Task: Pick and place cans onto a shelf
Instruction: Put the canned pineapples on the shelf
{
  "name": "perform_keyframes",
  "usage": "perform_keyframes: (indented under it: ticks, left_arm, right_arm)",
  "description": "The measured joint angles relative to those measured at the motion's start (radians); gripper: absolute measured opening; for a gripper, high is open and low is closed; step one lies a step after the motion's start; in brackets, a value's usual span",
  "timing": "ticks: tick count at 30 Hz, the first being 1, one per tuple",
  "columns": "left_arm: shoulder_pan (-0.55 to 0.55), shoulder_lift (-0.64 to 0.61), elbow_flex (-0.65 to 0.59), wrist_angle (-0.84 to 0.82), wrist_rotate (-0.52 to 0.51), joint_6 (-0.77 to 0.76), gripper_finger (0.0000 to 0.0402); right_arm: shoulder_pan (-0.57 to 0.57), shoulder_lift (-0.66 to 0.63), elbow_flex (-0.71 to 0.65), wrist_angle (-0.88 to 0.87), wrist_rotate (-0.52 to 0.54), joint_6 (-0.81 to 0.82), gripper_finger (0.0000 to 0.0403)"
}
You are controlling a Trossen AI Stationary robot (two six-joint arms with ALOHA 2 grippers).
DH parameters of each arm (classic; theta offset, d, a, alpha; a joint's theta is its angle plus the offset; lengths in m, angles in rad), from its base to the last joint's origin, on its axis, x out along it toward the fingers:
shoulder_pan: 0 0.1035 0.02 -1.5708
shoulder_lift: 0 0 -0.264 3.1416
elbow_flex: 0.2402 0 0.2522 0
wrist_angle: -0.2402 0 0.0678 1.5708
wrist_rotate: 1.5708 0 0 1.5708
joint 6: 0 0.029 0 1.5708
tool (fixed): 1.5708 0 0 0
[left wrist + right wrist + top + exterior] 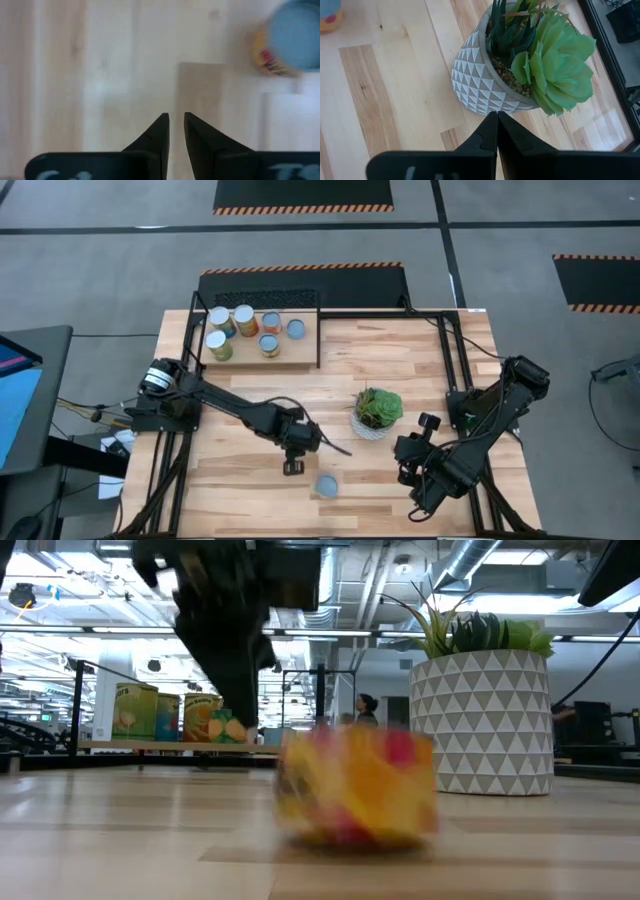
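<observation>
Cans: one pale-blue-topped tin can (327,486) stands loose on the wooden bench (420,360), just beside the empty left gripper (292,467), whose fingers are nearly together. It should spread them, centre over the can, then descend squarely. The right gripper (497,116), pressed together, waits by the potted plant (377,411).
</observation>
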Motion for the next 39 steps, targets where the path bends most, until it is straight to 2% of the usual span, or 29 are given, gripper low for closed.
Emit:
perform_keyframes:
  ticks: [4, 10, 15, 19, 24, 27, 31, 34, 39]
  left_arm:
    - [-0.074, 0.0, 0.041, 0.019, -0.061, 0.026, 0.0045]
    - [-0.175, 0.014, 0.039, 0.232, -0.157, 0.068, 0.0042]
    - [-0.188, 0.066, 0.039, 0.328, -0.101, 0.099, 0.0005]
    - [-0.188, 0.088, 0.057, 0.382, -0.082, 0.152, 0.0001]
    - [-0.193, 0.1, 0.121, 0.378, -0.102, 0.192, 0.0]
    - [-0.201, 0.144, 0.155, 0.381, -0.099, 0.206, 0.0]
    - [-0.204, 0.253, 0.25, 0.372, -0.054, 0.22, 0.0]
    - [-0.214, 0.328, 0.367, 0.376, -0.032, 0.275, 0.0]
    - [-0.225, 0.46, 0.562, 0.286, 0.044, 0.307, 0.0]
  right_arm:
    - [0.0, 0.0, 0.0, 0.002, -0.001, 0.0, 0.0028]
    - [0.0, 0.0, 0.0, 0.003, -0.005, 0.0, 0.0028]
    - [0.0, 0.0, 0.0, 0.038, -0.005, 0.0, 0.0028]
    - [0.013, 0.007, 0.0, 0.101, -0.006, 0.001, 0.0028]
    - [0.074, 0.007, 0.0, 0.184, -0.023, 0.086, 0.0028]
    - [0.122, 0.007, 0.0, 0.216, 0.018, 0.112, 0.0028]
    - [0.175, 0.007, -0.001, 0.295, 0.069, 0.113, 0.0028]
    - [0.206, 0.007, -0.017, 0.353, 0.08, 0.112, 0.0028]
    - [0.239, 0.007, -0.044, 0.391, 0.077, 0.114, 0.0028]
